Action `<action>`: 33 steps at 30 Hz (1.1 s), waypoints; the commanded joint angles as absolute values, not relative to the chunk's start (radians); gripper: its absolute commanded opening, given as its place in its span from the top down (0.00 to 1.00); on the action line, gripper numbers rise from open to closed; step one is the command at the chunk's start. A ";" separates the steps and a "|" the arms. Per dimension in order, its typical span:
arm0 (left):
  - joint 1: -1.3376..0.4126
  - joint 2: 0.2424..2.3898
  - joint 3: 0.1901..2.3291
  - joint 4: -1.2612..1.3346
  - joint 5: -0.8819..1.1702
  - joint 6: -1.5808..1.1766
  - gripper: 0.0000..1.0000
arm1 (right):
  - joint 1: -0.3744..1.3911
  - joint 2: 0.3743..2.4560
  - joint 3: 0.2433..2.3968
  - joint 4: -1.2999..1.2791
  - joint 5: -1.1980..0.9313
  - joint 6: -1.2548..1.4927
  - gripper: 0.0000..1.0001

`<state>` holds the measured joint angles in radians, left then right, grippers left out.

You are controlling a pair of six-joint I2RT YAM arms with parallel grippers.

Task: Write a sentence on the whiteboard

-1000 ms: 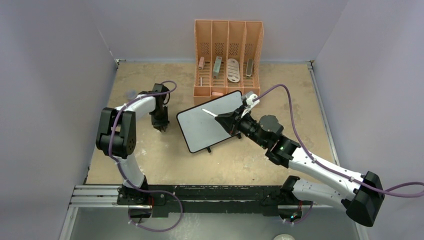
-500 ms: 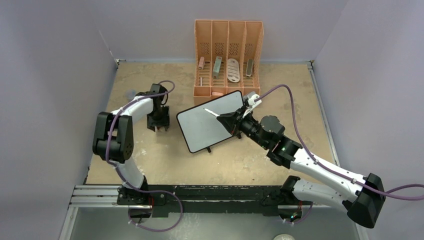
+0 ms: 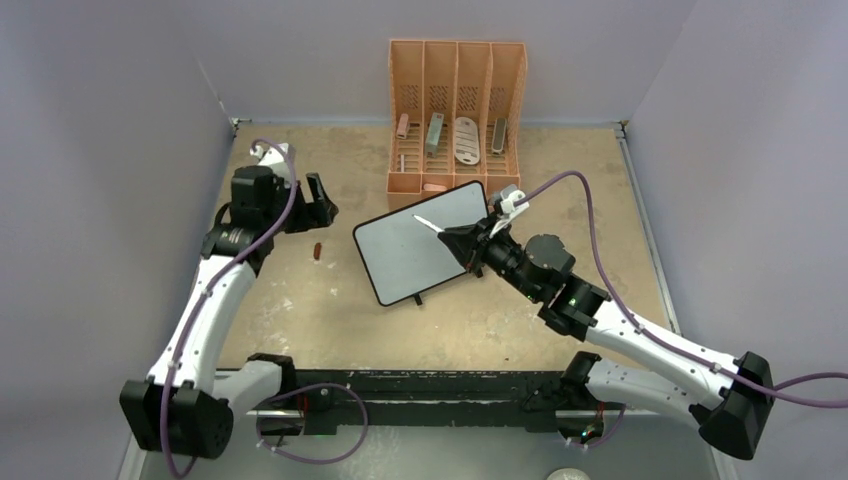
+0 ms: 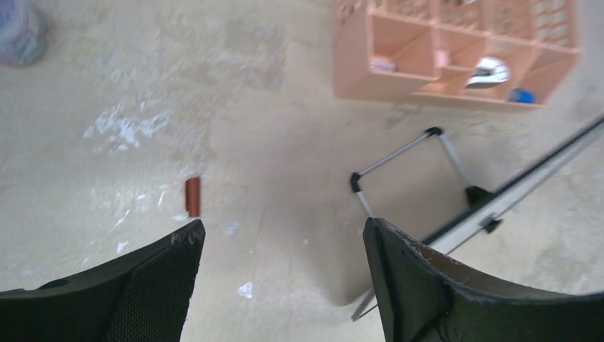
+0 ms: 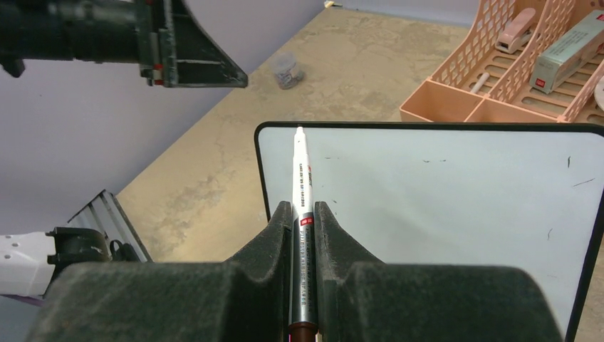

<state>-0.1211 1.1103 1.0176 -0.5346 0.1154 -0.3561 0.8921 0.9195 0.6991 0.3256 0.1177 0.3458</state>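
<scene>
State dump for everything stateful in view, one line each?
small black-framed whiteboard: propped tilted on its feet, blank.
white marker pen: uncapped, tip pointing at the whiteboard.
red-brown marker cap: off the pen, lying flat left of the whiteboard.
left gripper: open, empty.
right gripper: shut on the white marker pen.
orange slotted plastic organizer: upright, small items in its slots.

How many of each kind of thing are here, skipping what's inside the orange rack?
Pincers: 2, left pincer and right pincer
Whiteboard: 1
Marker: 1
Small red-brown cylinder: 1
Orange rack: 1
Small jar: 1
Total: 7
</scene>
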 commanded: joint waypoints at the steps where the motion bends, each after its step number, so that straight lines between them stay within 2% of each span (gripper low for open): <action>1: -0.090 1.006 0.984 -0.411 0.292 -0.354 0.19 | 0.903 0.888 0.730 0.358 0.133 0.319 1.00; 8: -0.051 0.959 0.925 -0.306 0.495 -0.345 0.20 | 0.906 0.900 0.708 0.393 0.133 0.293 1.00; 11: -0.008 0.956 0.891 -0.223 0.653 -0.336 0.19 | 0.907 0.905 0.701 0.409 0.136 0.287 1.00; 16: 0.074 1.053 0.884 -0.140 0.889 -0.346 0.14 | 0.910 0.920 0.694 0.414 0.142 0.274 1.00; 21: 0.085 1.140 0.895 -0.104 1.001 -0.324 0.12 | 0.915 0.921 0.694 0.419 0.147 0.271 1.00; 28: 0.079 1.195 0.854 -0.052 1.123 -0.294 0.19 | 0.944 0.944 0.713 0.414 0.183 0.273 1.00; 33: 0.041 1.249 0.855 -0.045 1.174 -0.249 0.27 | 0.986 0.979 0.730 0.413 0.219 0.265 1.00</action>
